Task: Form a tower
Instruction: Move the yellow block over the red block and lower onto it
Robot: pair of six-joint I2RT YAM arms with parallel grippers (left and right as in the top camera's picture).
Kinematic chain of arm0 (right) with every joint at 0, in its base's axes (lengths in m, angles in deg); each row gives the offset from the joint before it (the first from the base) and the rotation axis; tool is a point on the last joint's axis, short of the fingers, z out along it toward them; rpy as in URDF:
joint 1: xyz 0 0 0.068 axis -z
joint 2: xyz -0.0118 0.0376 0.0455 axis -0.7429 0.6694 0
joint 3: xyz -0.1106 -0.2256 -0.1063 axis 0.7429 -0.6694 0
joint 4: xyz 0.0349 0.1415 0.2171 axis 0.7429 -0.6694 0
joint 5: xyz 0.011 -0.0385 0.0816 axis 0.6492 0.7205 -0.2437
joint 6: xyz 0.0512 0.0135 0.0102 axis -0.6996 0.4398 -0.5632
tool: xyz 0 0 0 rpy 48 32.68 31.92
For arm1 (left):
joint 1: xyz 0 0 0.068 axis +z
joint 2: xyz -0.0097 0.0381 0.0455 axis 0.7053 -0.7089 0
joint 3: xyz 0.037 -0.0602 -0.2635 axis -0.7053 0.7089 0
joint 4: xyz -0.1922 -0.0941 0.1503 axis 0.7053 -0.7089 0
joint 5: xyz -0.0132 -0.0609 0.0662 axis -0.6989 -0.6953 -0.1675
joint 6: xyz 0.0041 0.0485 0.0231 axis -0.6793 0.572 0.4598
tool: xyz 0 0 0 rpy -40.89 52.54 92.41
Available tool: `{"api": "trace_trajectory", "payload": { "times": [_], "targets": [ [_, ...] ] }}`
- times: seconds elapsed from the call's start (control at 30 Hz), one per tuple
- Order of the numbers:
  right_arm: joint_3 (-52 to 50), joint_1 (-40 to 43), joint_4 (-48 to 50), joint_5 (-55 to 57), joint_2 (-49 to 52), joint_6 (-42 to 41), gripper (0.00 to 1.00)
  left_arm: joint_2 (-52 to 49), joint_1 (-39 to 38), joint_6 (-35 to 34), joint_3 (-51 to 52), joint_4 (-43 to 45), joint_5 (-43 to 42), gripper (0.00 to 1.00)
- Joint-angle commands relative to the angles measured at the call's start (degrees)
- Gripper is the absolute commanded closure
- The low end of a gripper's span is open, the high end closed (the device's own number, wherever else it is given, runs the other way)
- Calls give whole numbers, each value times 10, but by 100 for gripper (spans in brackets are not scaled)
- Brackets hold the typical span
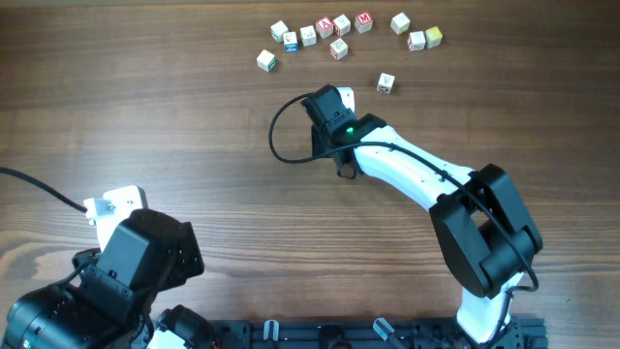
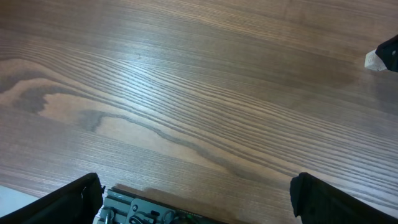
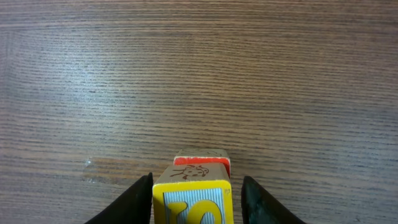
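The right gripper point(image 3: 196, 182) points down at the table point(image 1: 194, 116) with its two dark fingers point(image 3: 134, 202) standing apart on either side of the tower point(image 3: 194, 199). In the right wrist view a thin strip of wood grain shows between the tower and the right-hand finger. The left-hand finger lies so close to the tower's edge that contact there cannot be told, but the jaws are not clamped on it. The tower sits centred between the fingers, its nearest cube yellow-rimmed with a pale striped face and a yellow letter. Above that is a cream face with a small line drawing, and a red-edged cube shows just beyond. The number of cubes in the stack cannot be counted from this angle. From overhead the gripper covers the tower, which stands past the middle of the table towards its far edge. One single cube point(image 1: 386, 83) lies near it to the right. The other loose letter cubes point(image 1: 338, 48) are scattered in a rough row farther out, well apart from the fingers. The left gripper point(image 2: 196, 186) hovers at the near left corner, far from all of this, its jaws spread wide over bare wood.
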Motion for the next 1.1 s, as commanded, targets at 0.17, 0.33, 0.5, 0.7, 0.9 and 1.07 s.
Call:
{"api": "trace_trajectory", "payload": {
  "times": [0.17, 0.33, 0.5, 0.7, 0.9, 1.07],
  "targets": [
    [-5, -1, -1, 13, 8, -3, 32, 0, 3, -5, 0, 1, 1, 0],
    [-5, -1, 0, 12, 8, -2, 23, 0, 3, -5, 1, 1, 1, 0],
    [-5, 3, 2, -1, 15, 17, 15, 0, 3, -5, 0, 1, 1, 0],
    [26, 55, -17, -141, 15, 54, 10, 0, 3, -6, 0, 1, 1, 0],
    [27, 80, -18, -187, 15, 45, 10, 0, 3, -5, 0, 1, 1, 0],
    [27, 65, -11, -166, 16, 44, 11, 0, 3, -5, 0, 1, 1, 0]
  ]
}}
